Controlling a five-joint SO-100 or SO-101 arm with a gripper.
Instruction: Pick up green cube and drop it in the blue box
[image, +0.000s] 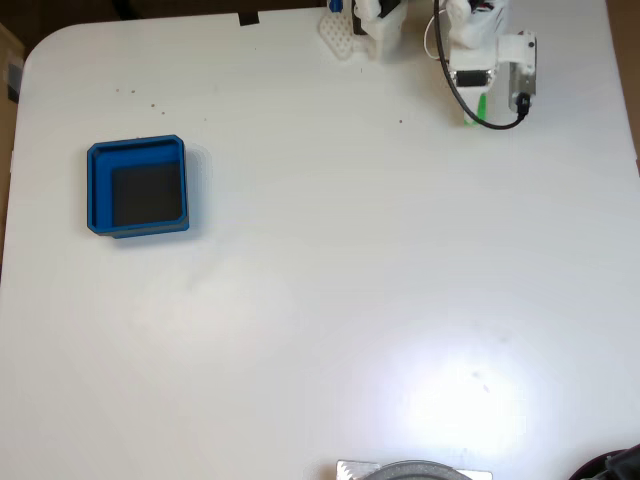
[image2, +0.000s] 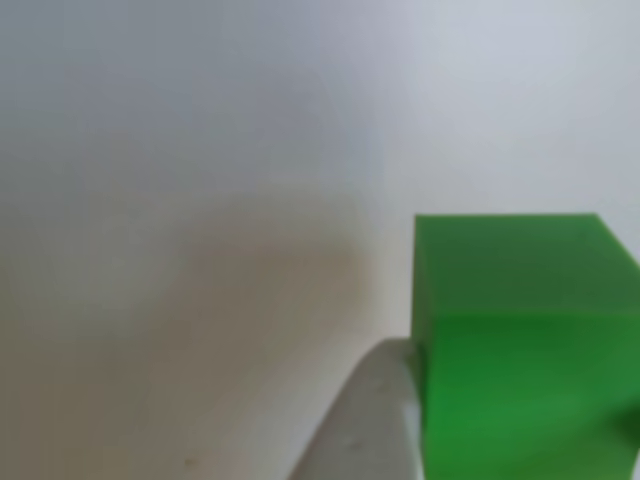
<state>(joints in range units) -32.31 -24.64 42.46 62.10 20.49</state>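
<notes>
- Blue plastic marks the goal: the blue box (image: 137, 187) sits near the left edge of the white table (image: 320, 300) in the fixed view, its dark floor bare and nothing dropped in it yet.
- White tabletop stretches between box and arm, a wide gap that the cube would have to be carried across, by the look of it.
- At upper right in the fixed view, the white arm (image: 488, 55) is bent low over the table's far edge, a sliver of the green cube (image: 481, 106) showing just under it, well apart from the box.
- Close up in the other view, a pale gripper finger (image2: 365, 425) touches the left face of the green cube (image2: 520, 340); the opposite finger is out of frame, but the gripper (image: 479, 108) is clamped on the cube.
- Judged from this, the pick is just secured and the cube lifted; carry and drop remain.
</notes>
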